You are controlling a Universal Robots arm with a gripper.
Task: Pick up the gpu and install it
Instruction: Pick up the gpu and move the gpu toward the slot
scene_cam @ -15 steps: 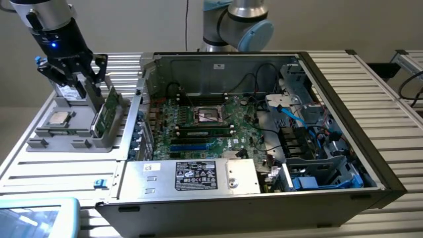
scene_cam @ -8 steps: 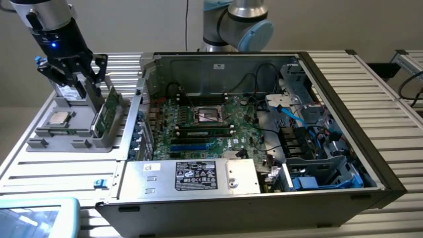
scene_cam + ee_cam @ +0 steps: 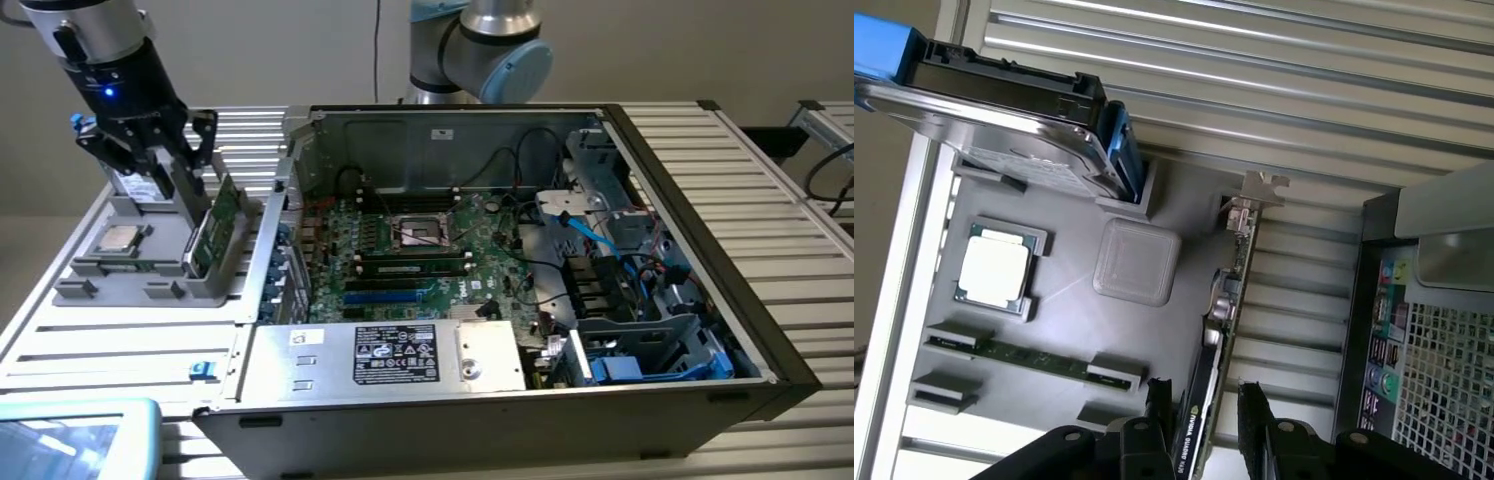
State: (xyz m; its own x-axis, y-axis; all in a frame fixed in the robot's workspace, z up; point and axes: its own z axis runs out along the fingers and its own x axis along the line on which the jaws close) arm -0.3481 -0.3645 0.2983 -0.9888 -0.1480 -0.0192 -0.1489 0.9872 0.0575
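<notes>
On the exterior view's left, the gripper (image 3: 167,168) hangs over the grey tray (image 3: 127,285), jaws apart. The gpu (image 3: 218,218) stands on edge in that tray, lined up with the gap between them, long axis running away toward its silver bracket (image 3: 1257,190).

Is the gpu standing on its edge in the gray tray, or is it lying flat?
On its edge: the gpu appears edge-on, standing upright in the gray tray, close to the open gripper.
</notes>
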